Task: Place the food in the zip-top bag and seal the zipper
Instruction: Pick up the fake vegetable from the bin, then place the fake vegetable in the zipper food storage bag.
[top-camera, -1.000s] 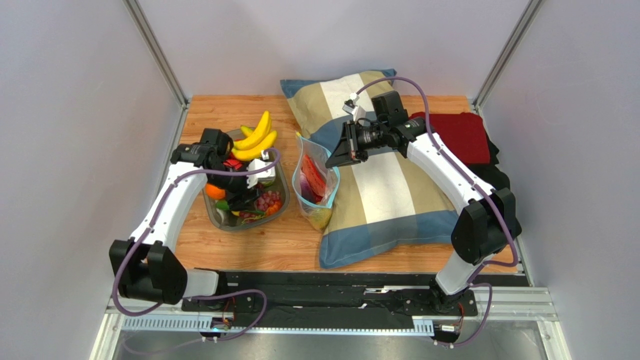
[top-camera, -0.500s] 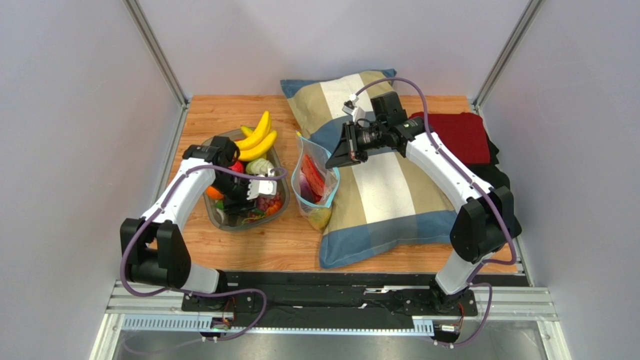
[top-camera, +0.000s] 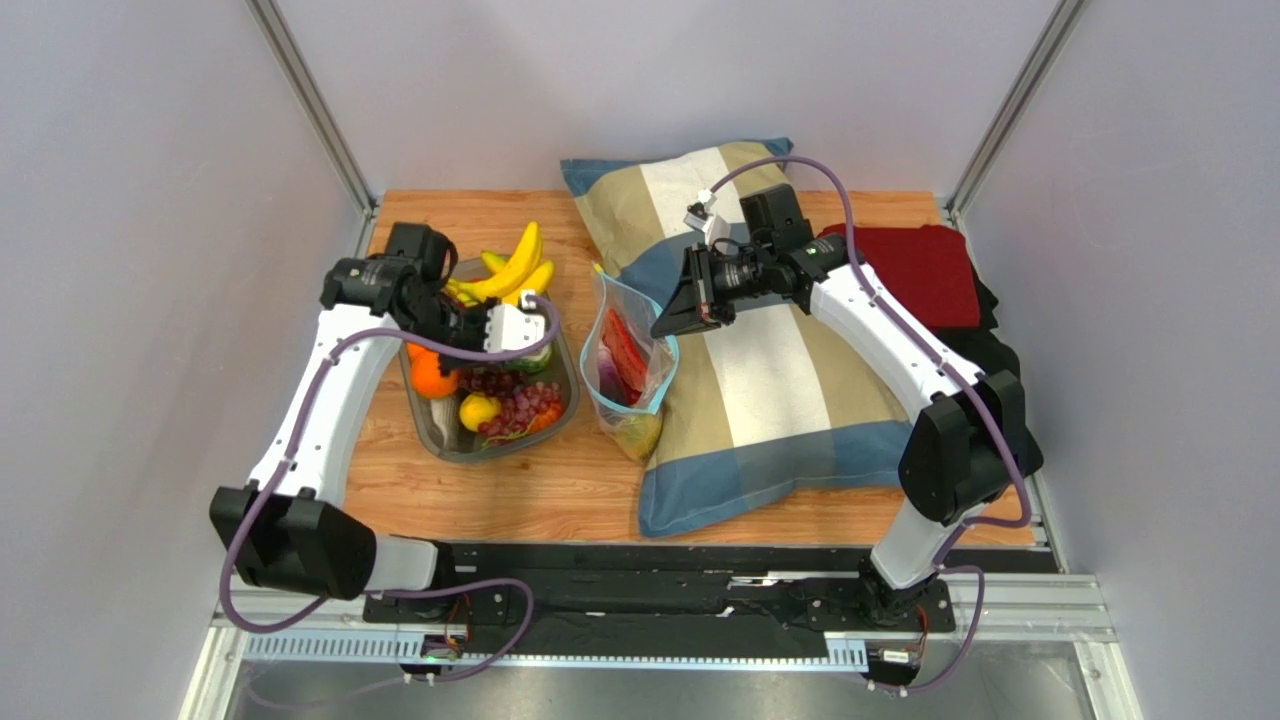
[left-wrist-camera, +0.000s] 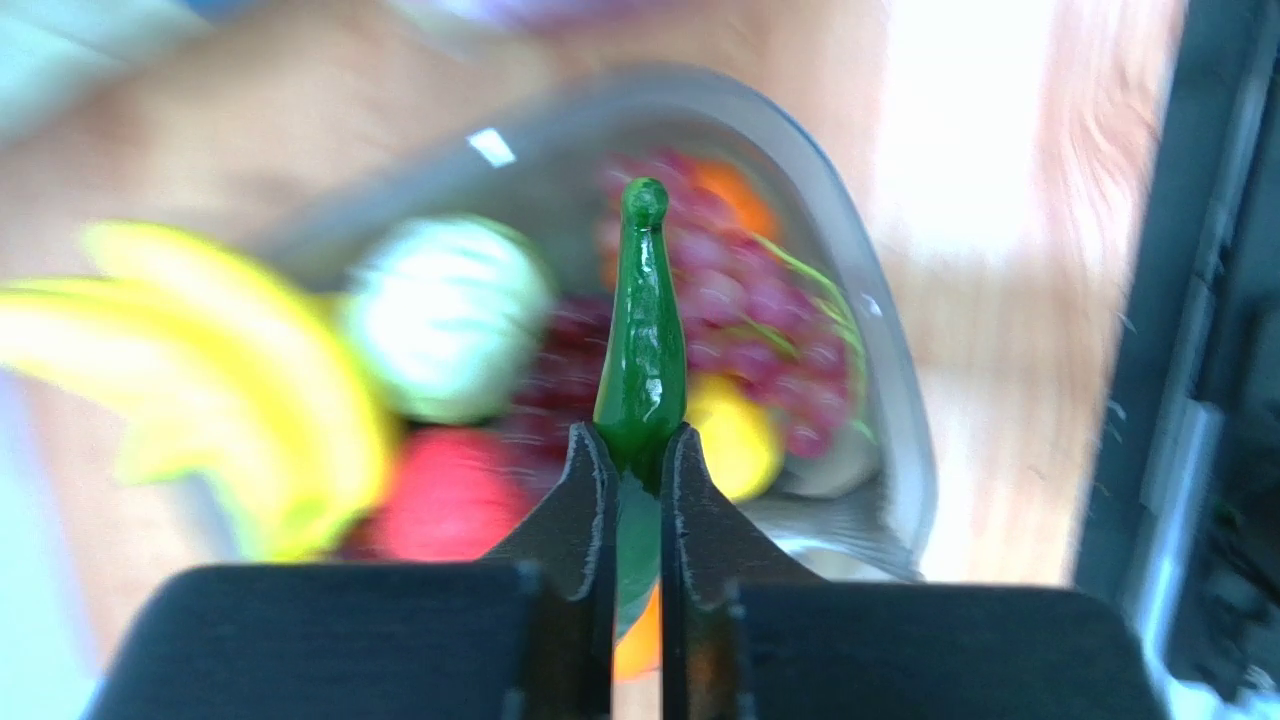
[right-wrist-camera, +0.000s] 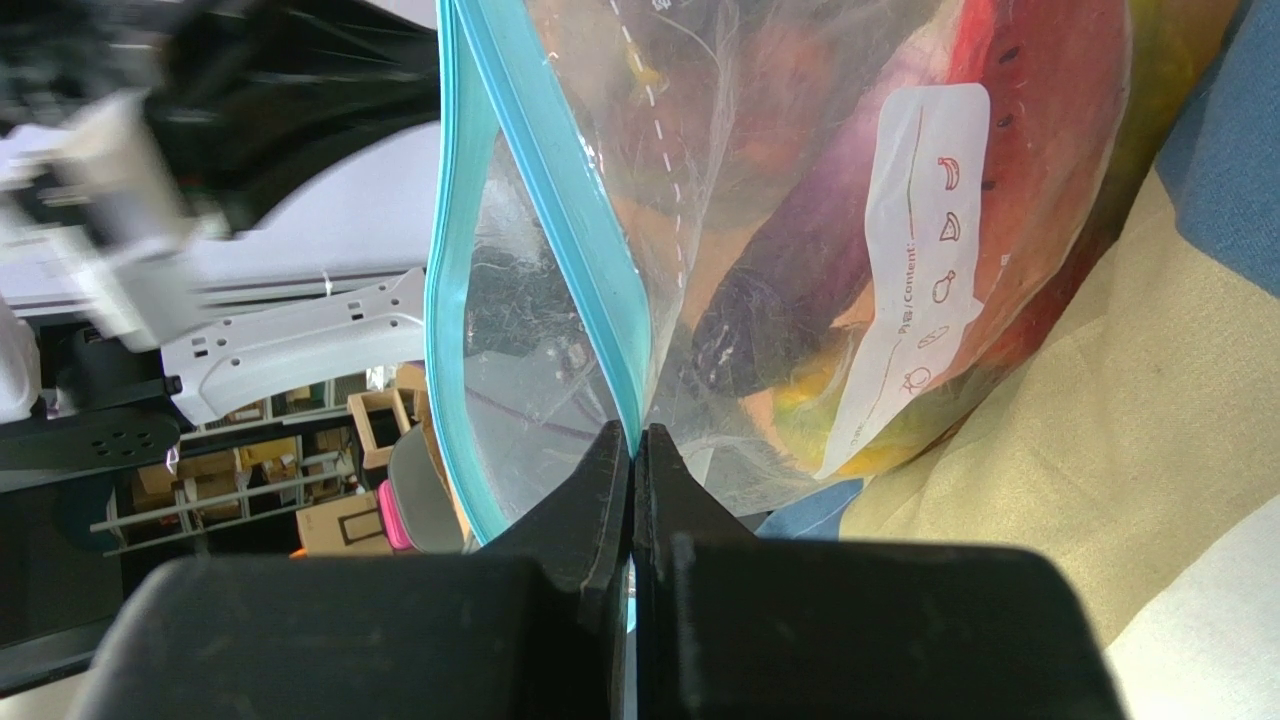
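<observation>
A grey clear dish (top-camera: 434, 437) holds the food: bananas (top-camera: 511, 270), purple grapes (top-camera: 520, 405), a yellow piece (top-camera: 480, 413) and an orange (top-camera: 431, 378). Above that dish, my left gripper (top-camera: 484, 357) (left-wrist-camera: 639, 450) is shut on a glossy green tapered piece (left-wrist-camera: 643, 345), which sticks out ahead of the fingers. The zip-top bag (top-camera: 631, 368) (right-wrist-camera: 781, 225) stands open against the pillow with red, purple and yellow pieces inside. My right gripper (top-camera: 669, 315) (right-wrist-camera: 634, 443) is shut on the mouth edge at the teal zipper (right-wrist-camera: 556, 165), holding it up.
A striped pillow (top-camera: 766, 360) lies to the right of the bag. Dark red cloth (top-camera: 924, 270) sits at the back right. Grey walls enclose the wooden table (top-camera: 496, 503) on three sides.
My left gripper has shut on the green piece and risen from the dish toward the back left. The right arm and the bag have not moved.
</observation>
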